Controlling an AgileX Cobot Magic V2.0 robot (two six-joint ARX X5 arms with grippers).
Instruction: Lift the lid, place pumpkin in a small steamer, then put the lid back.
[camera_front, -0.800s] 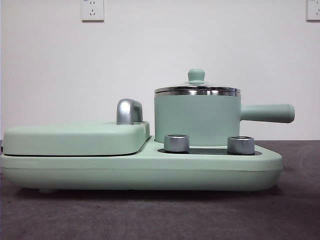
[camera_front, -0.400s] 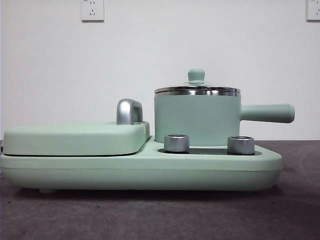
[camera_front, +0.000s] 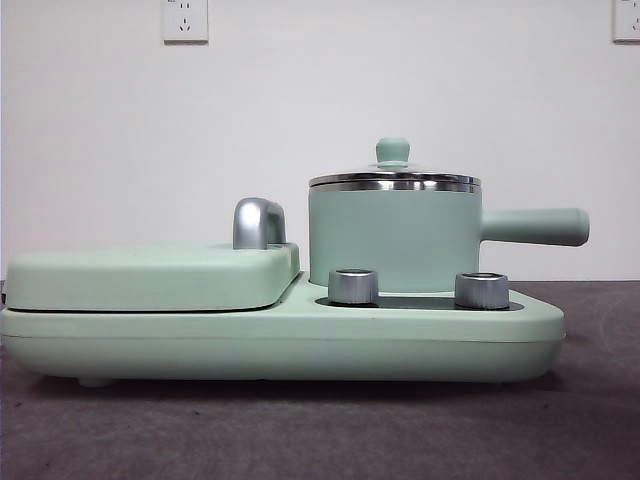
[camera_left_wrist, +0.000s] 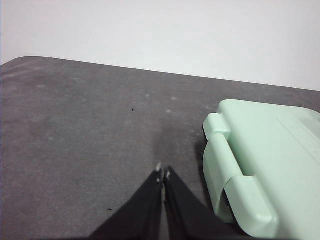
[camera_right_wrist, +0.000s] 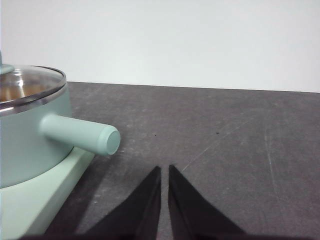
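Lid sits square on the small steamer, right side of the appliance base, so the pot is sealed. No pumpkin in sight. Left gripper and right gripper both wait clenched, empty, over bare table.

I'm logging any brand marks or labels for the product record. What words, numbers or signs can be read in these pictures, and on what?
None can be read.
Pot, lid and flat cover: plain, no print in view.
Two silver knobs: no markings that can be made out.
Wall sockets: only slot holes, no lettering.
Cover top in the left wrist view: faint embossed lines, too faint to read.
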